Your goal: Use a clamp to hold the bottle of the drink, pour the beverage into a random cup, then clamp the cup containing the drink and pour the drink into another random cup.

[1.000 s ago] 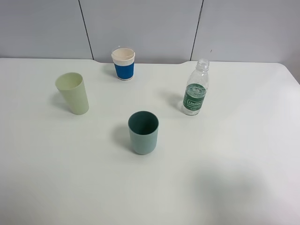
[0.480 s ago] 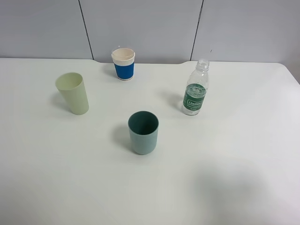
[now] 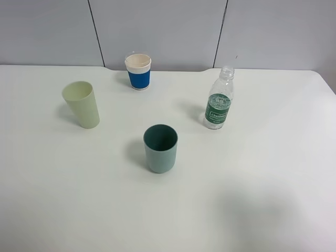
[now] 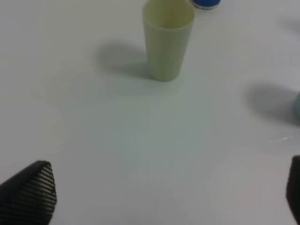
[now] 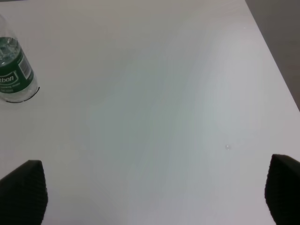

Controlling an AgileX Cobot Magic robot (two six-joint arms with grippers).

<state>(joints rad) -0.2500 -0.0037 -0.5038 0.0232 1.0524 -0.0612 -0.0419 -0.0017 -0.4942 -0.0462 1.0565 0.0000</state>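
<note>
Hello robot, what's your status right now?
Both hands open, holding nothing. Bottle upright, uncapped, untouched. Three cups standing apart. Nothing blocks the bottle.

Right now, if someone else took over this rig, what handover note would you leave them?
Left gripper: open, empty, fingertips wide apart over bare table, facing the pale green cup.
Right gripper: open, empty, with the bottle off to the left of it.
Bottle stands upright, uncapped, at right. Blue paper cup at back, pale green cup at left, teal cup near the middle.
Done: nothing.
Left: grasp bottle, pour into a cup, then pour that cup into another.
</note>
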